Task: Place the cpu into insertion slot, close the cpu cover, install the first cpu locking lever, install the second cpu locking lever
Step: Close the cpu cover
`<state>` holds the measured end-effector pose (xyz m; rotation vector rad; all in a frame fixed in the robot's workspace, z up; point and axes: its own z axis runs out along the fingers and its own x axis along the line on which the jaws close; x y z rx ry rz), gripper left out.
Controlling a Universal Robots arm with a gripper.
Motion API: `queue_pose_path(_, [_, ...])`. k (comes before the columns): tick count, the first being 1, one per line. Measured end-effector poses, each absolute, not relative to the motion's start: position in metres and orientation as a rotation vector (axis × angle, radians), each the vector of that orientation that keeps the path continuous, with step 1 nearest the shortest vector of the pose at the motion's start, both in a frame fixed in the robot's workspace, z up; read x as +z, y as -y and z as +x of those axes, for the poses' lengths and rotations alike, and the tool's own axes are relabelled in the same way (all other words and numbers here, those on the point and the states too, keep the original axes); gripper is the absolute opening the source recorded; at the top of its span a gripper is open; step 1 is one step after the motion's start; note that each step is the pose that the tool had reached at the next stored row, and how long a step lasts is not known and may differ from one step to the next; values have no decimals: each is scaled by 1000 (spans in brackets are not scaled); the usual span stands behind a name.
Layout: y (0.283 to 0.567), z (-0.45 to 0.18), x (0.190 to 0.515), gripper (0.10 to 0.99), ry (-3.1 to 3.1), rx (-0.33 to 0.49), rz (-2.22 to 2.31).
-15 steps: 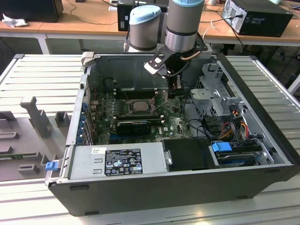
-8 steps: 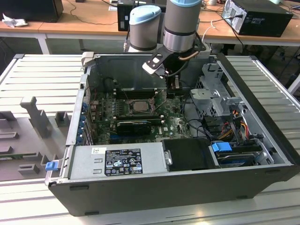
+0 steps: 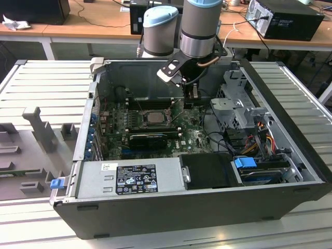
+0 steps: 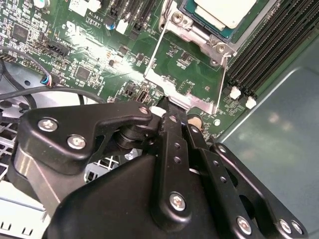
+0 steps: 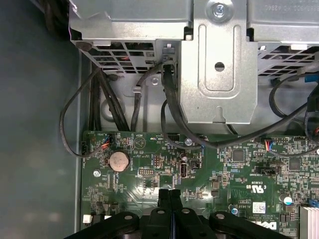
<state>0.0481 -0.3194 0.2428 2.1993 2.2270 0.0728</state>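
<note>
One closed hand (image 4: 168, 105) hangs near the cpu (image 4: 227, 11) in its insertion slot (image 4: 219, 48)

A robotics lab set up for computer assembly work.

A grey-and-blue robot arm (image 3: 199, 31) reaches down into an open desktop computer case (image 3: 197, 207) lying on its side on a slatted metal tabletop (image 3: 46, 78). The case's green circuit board (image 3: 194, 139), the insertion slot (image 3: 154, 116), a grey power supply box (image 3: 129, 179) and bundles of wiring (image 3: 262, 129) are all laid bare. Grey moulded fixture blocks (image 3: 39, 124) sit on the tabletop on the exterior view's left. Along the far side runs a row of wooden desks (image 3: 93, 28) strewn with loose cables (image 3: 98, 10), with a black computer unit (image 3: 285, 18) at the exterior view's right.
</note>
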Motion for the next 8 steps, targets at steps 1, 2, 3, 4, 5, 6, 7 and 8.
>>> queue_pose_path(1, [319,48,243,106,-2227,73,2199])
queue_pose_path(2, [319,48,243,106,-2227,73,2199])
queue_pose_path(3, [319,48,243,106,-2227,73,2199])
queue_pose_path(4, [319,47,243,106,-2227,73,2199])
queue_pose_path(5, [319,47,243,106,-2227,73,2199])
queue_pose_path(6, [319,47,243,106,-2227,73,2199])
queue_pose_path(7, [319,47,243,106,-2227,73,2199])
queue_pose_path(8, [319,47,243,106,-2227,73,2199])
